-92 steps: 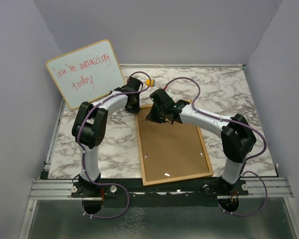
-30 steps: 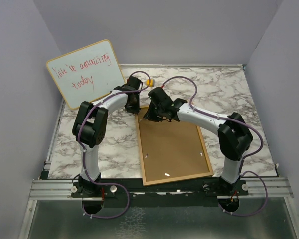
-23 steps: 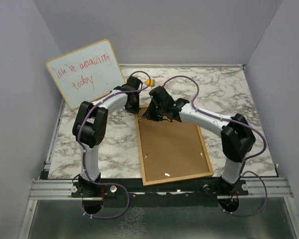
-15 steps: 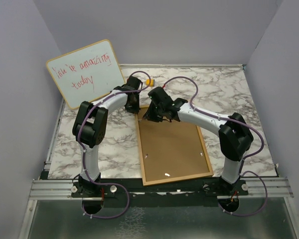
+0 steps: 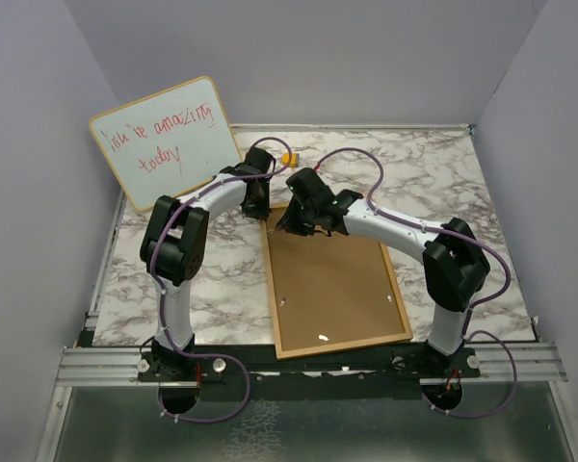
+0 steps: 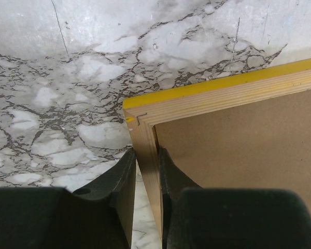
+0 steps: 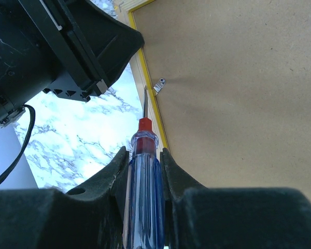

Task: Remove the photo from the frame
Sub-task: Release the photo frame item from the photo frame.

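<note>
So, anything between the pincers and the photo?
Yes. The frame lies back up, so its brown backing covers the photo, unseen. A clip at the edge, by the right pincer's screwdriver tip, seems to pin that backing.

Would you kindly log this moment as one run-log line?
left gripper: shut on frame corner | right gripper: shut on screwdriver | tip: beside clip | frame: back up

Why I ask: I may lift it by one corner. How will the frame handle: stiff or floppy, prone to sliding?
Probably stiff: the frame has wooden rails, and the left gripper clamps one near the corner. Large and flat, it would likely strain a one-corner hold. On the smooth marble table it probably slides easily.
</note>
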`<state>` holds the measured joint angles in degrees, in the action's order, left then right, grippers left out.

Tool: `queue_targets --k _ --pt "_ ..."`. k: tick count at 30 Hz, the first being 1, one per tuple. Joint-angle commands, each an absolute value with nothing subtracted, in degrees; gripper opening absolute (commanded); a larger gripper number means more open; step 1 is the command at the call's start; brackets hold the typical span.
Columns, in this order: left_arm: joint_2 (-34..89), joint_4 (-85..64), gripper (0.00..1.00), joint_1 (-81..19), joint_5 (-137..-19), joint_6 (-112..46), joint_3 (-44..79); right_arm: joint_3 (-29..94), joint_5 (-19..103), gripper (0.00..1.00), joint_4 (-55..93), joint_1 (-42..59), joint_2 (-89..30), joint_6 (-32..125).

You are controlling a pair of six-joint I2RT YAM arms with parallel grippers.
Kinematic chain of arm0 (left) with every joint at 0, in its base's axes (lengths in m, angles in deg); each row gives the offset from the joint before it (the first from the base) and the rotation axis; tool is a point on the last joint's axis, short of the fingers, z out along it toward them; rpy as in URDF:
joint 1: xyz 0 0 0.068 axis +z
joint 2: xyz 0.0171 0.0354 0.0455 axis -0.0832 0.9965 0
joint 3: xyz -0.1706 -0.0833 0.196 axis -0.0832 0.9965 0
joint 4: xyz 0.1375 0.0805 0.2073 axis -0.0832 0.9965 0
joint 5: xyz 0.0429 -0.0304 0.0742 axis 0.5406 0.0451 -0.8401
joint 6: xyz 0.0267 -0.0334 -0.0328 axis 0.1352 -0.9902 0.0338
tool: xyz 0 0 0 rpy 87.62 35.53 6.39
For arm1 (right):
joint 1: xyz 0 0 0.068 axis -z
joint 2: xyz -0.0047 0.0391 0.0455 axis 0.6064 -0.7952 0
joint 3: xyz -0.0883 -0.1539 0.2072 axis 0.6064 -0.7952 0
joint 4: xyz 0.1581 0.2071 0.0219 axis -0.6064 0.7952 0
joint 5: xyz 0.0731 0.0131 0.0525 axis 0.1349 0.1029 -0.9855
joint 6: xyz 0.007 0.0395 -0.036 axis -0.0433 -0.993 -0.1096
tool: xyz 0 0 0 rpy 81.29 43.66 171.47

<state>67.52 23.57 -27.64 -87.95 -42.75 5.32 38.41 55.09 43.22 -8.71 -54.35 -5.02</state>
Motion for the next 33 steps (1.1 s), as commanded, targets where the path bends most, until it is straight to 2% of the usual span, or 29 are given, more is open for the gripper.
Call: queue_targets --k 1,14,33 --pt "68.6 25.5 0.00 -27.2 -87.1 -40.6 4.6 38.9 56.9 0.00 44.7 -9.0 -55.2 -5.2" --pt "68.8 25.5 0.00 -27.2 -87.3 -40.5 4.6 35.9 57.0 0.00 41.4 -9.0 -51.2 -3.6" --pt "69.0 25.6 0.00 -27.4 -86.5 -40.2 4.5 38.7 58.2 0.01 43.1 -8.9 -54.9 -1.9"
